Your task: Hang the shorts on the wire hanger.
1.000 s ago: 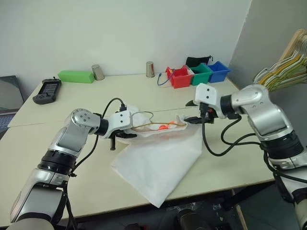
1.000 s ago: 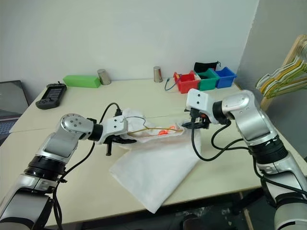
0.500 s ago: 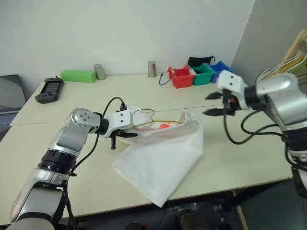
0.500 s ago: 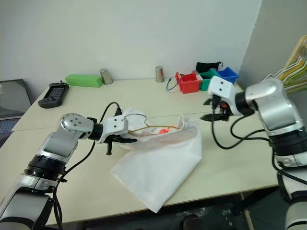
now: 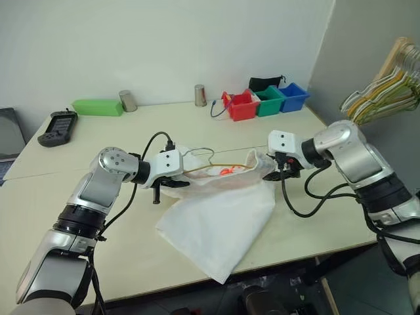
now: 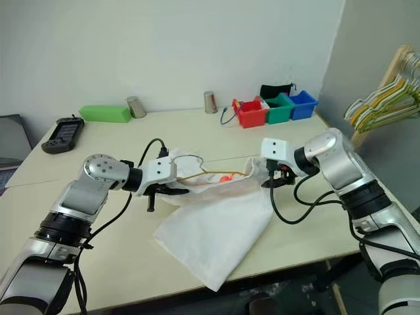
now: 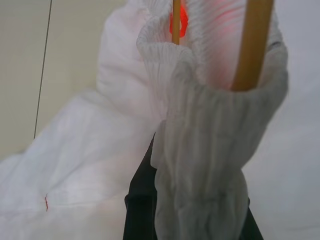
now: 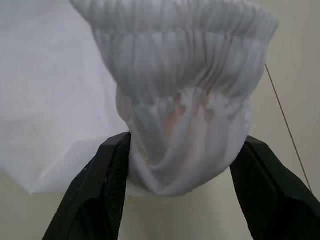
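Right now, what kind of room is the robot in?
Probably a lab or workroom: a plain table against a bare wall, small coloured bins at its back, and a bunch of hangers at the side.

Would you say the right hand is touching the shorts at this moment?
Cannot tell. In the right wrist view the hand straddles the bunched waistband of the shorts with its fingers wide, right at the fabric's edges.

Right gripper (image 8: 182, 195): two black fingers (image 8: 100, 195), standing apart, one on either side of a bunched fold of cloth.
Shorts (image 8: 180, 100): white, thin fabric; gathered, ribbed waistband uppermost, rounded bulge of cloth below it sitting between the fingers, faint pinkish tint in the creases. A flat spread of the same fabric extends to one side.
Bench (image 8: 295, 65): pale cream surface, with a thin dark line crossing it diagonally.
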